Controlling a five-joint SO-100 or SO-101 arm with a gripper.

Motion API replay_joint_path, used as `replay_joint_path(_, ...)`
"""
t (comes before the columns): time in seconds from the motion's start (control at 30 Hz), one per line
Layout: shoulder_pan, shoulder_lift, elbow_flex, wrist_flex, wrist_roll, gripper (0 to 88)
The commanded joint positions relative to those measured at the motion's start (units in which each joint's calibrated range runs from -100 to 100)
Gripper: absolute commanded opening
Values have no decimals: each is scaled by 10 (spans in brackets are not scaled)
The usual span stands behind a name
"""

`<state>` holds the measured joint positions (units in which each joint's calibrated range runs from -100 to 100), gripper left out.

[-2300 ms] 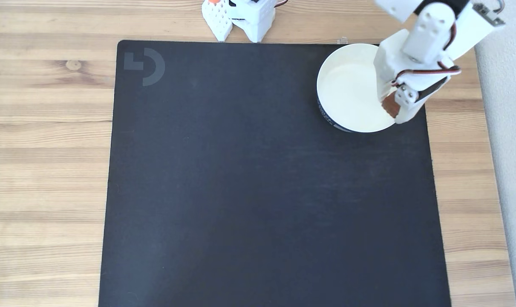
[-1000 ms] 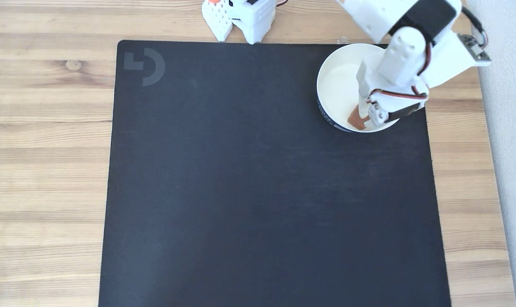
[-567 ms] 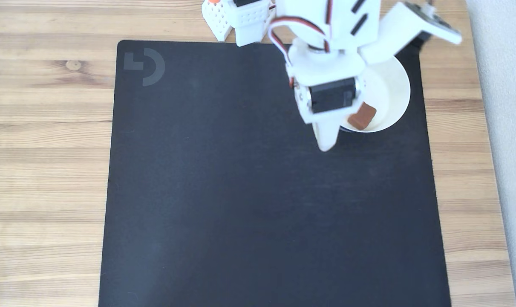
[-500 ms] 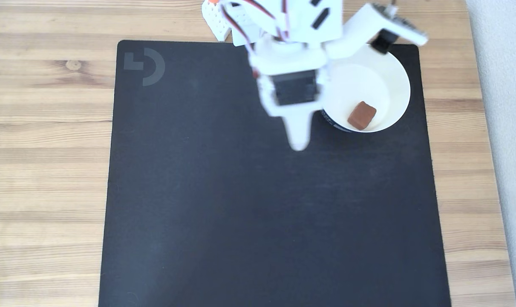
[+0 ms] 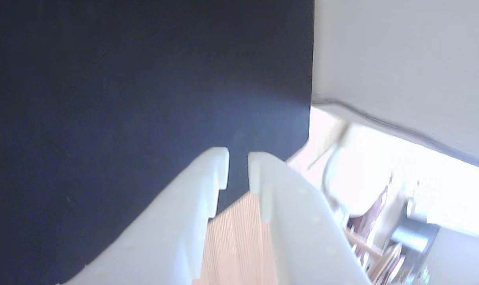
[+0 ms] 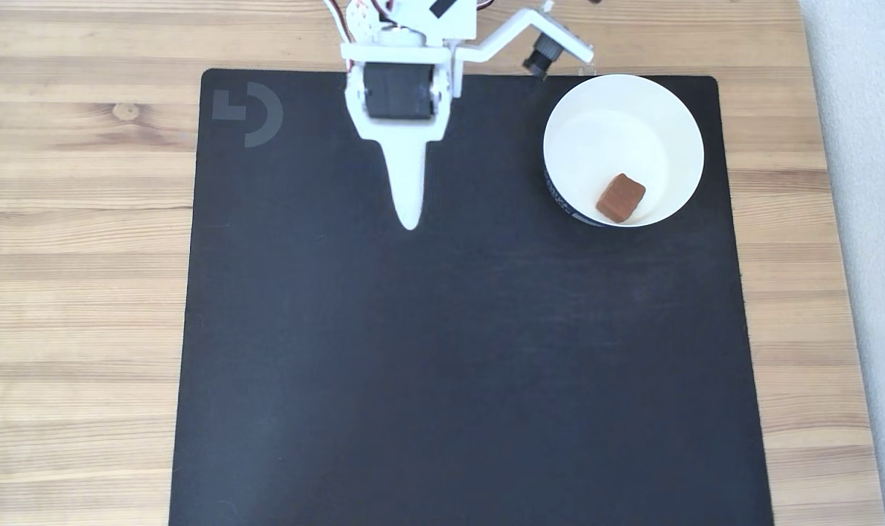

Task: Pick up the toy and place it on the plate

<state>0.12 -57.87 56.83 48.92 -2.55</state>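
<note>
In the fixed view the toy [image 6: 621, 197], a small reddish-brown block, lies inside the white plate [image 6: 687, 124] near its front rim, at the mat's top right corner. My gripper [image 6: 411, 219] hangs well to the left of the plate, over the top middle of the mat, pointing toward the front edge. It touches neither toy nor plate. In the wrist view my gripper [image 5: 238, 158] has its two white fingers almost together, with only a narrow slit and nothing between them.
A large black mat [image 6: 457, 351] covers most of the wooden table [image 6: 77, 256]. The arm's white base [image 6: 413, 14] stands at the mat's back edge. A pale grey surface [image 6: 873, 219] borders the table on the right.
The gripper let go of the toy inside the plate, then swung left out of the plate to the top middle of the mat. The toy now rests in the plate.
</note>
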Motion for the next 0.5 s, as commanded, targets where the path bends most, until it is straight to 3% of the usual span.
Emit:
replay_joint_path(0.0,14,-77,86,-21,22,21)
replay_joint_path(0.47,14,-275,329,-23,23,21)
